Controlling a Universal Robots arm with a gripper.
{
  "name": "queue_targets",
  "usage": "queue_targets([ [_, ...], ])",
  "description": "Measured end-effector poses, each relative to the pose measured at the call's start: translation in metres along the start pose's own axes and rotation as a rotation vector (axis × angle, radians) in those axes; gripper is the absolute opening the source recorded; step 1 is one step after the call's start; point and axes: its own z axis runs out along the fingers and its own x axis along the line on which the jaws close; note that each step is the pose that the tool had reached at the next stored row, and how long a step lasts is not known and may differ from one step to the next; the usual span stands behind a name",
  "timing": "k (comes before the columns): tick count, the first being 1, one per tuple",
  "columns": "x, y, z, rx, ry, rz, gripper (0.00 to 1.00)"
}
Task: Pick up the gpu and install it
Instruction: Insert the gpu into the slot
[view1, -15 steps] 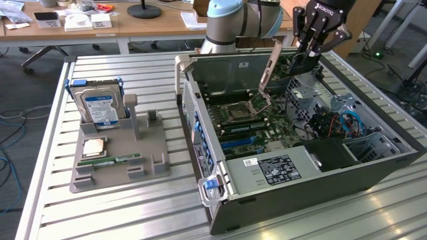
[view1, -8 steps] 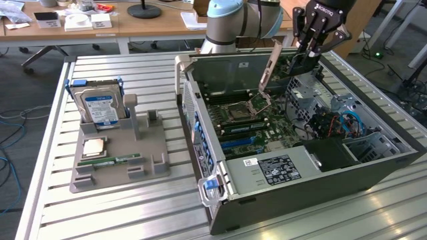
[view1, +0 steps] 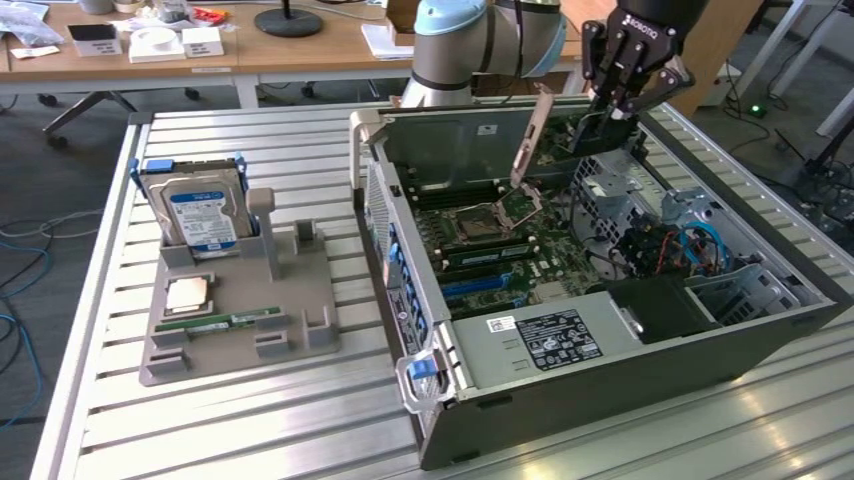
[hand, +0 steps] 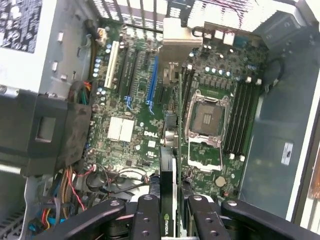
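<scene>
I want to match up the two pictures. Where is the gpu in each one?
Exterior view: the gpu hangs from the claw over the far end of the open computer case, toward the exterior view's right.
Wrist view: the gpu is seen edge-on, clamped in the claw, above the motherboard.
Shared landmark: the empty silver processor socket.

Robotics lab, workshop type. Evidence: robot arm (view1: 481, 40) standing at a slatted aluminium bench (view1: 267, 420), opened computer tower (view1: 641, 375) on it, cluttered wooden desks (view1: 334, 45) behind, loose cables (view1: 20, 240) on the floor.
</scene>
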Motion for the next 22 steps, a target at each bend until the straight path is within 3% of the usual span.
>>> queue_targets([
  [7,0.0,0.0025,0.0046,0.002,-0.0029,0.086,0.26],
  [17,-0.004,0.0248,0.0137,0.0047,-0.0033,0.101,0.26],
  [22,-0.004,0.0286,0.017,0.0056,-0.003,0.103,0.26],
])
